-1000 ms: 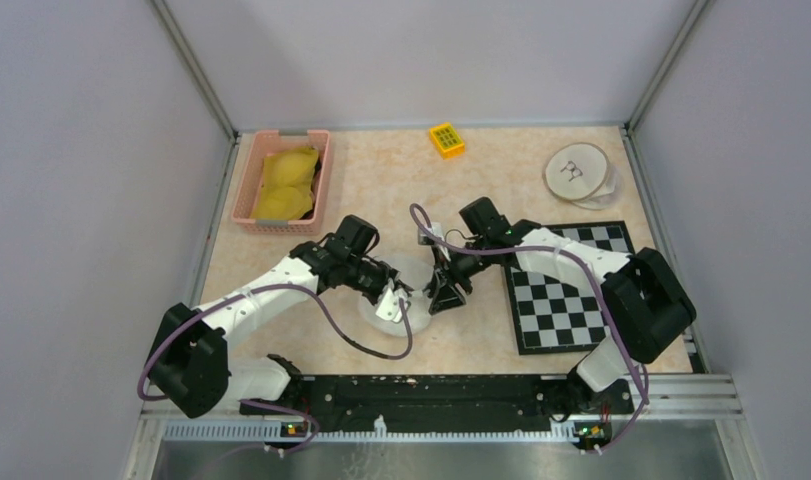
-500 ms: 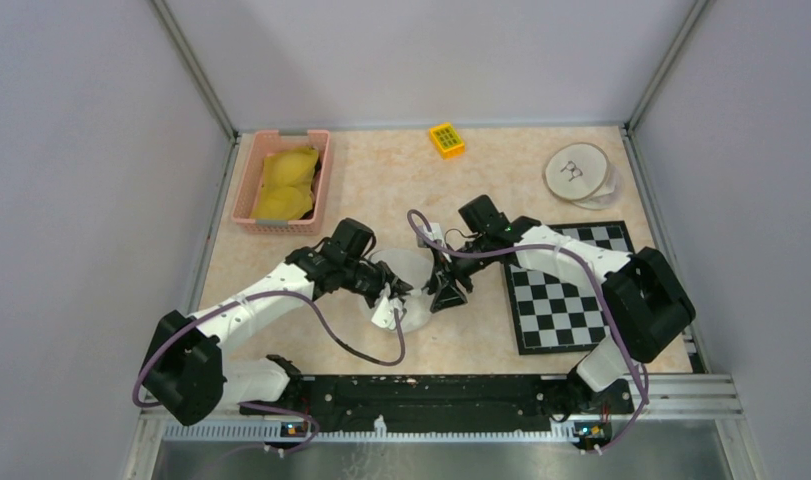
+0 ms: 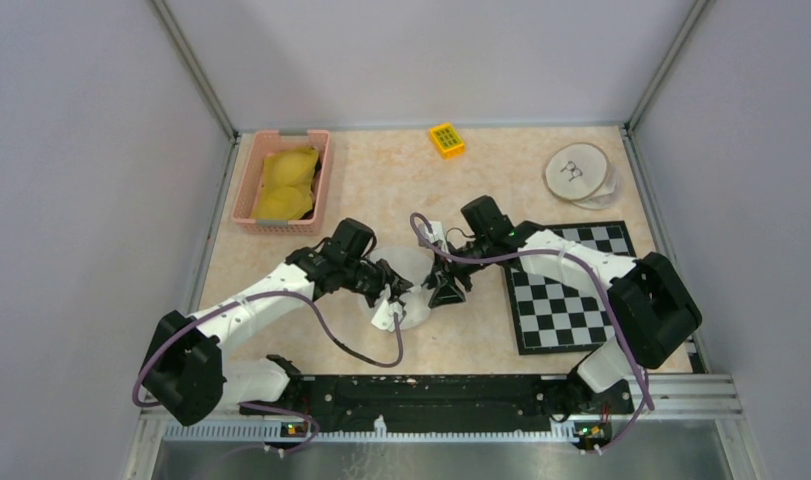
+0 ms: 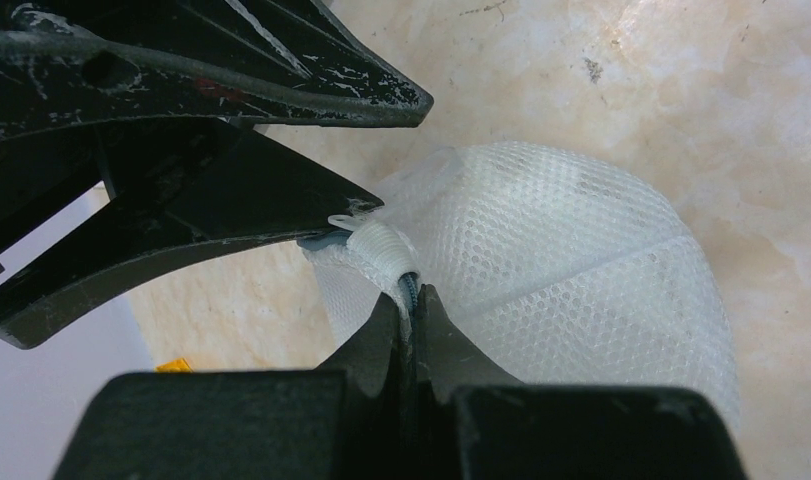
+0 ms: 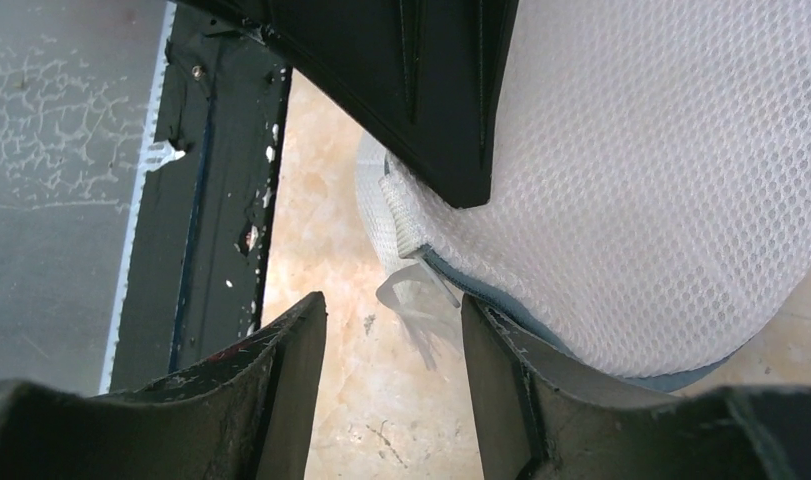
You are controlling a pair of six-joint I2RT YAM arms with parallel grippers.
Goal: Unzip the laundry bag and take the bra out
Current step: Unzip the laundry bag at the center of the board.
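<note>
Left wrist: left hand (image 4: 413,300) pinches laundry bag (image 4: 581,260) seam, dome extending rightward; right hand (image 5: 393,305) half-open

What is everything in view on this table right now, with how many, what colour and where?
laundry bag: one, white mesh, table centre, between the hands
basket: one, pink, far left
cloth: count unclear, yellow, inside the basket
small block: one, yellow, far centre
round discs: two, it seems, whitish, far right, overlapping
checkerboard: one, black and white, right side
table: one, beige marbled, under everything
left hand: one, black, shut on the laundry bag's edge
right hand: one, black, open, at the bag's white pull tab
</note>
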